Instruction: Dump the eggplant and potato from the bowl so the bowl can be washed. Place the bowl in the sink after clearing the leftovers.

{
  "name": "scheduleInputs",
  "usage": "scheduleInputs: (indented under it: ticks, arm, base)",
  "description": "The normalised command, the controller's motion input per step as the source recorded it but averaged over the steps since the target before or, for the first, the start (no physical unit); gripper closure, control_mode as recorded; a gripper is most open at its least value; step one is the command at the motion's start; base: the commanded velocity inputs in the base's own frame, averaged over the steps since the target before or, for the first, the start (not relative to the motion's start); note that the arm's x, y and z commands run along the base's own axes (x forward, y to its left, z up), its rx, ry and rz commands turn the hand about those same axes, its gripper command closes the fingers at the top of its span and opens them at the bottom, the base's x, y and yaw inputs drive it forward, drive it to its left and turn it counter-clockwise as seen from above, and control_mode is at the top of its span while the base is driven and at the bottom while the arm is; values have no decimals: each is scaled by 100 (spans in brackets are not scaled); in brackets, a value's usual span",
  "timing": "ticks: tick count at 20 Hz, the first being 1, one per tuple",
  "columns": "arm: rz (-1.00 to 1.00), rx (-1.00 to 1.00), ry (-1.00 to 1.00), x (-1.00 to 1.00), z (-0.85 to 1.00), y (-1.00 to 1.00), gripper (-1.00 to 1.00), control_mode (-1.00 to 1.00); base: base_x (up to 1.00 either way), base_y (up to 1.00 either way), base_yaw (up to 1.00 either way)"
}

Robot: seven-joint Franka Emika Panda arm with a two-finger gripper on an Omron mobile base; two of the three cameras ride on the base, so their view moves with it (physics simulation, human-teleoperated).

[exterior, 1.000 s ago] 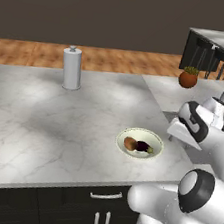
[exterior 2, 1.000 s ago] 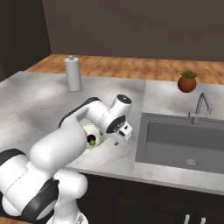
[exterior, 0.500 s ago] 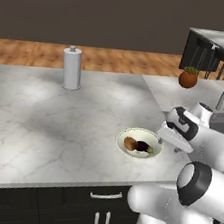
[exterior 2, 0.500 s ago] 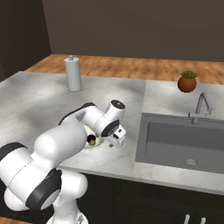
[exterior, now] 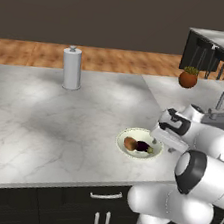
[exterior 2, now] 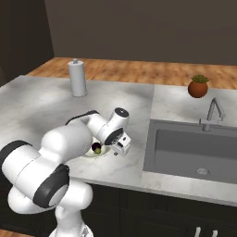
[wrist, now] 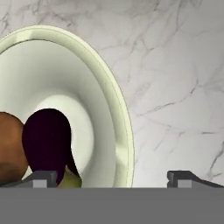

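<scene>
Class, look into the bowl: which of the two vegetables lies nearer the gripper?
The eggplant, dark purple with a yellow-green stem end. It lies on the gripper's side of the bowl; the brown-orange potato lies beyond it.

Glossy white arm [exterior: 215, 144], bulbous rounded links, dark grey-black bands at the joints. Blocky white hand with a dark panel on top. Two small dark grey finger tips [wrist: 40, 178], squared-off.

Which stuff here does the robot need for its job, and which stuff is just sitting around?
Needed: the bowl, the eggplant and the potato in it, the sink, and the open gripper straddling the bowl's rim.

Just sitting around: the paper towel roll, the potted plant.
</scene>
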Motion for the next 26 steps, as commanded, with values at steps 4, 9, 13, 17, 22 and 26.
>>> scheduleInputs:
  ticks: [4, 9, 13, 17, 22, 26]
  arm:
    - [0, 1, 0, 17, -22, 0, -100, -100]
    - [0, 1, 0, 5, -15, 0, -100, -100]
    - [0, 2, 0, 1, -6, 0, -100, -100]
    - [0, 1, 0, 0, -13, 0, -100, -100]
    - [0, 0, 0, 0, -18, 0, -100, -100]
    - [0, 0, 0, 0, -8, 0, 100, -100]
  base:
    - [0, 0, 0]
    - [0, 0, 0]
    - [0, 0, 0]
    - [0, 0, 0]
    - [0, 0, 0]
    - [0, 0, 0]
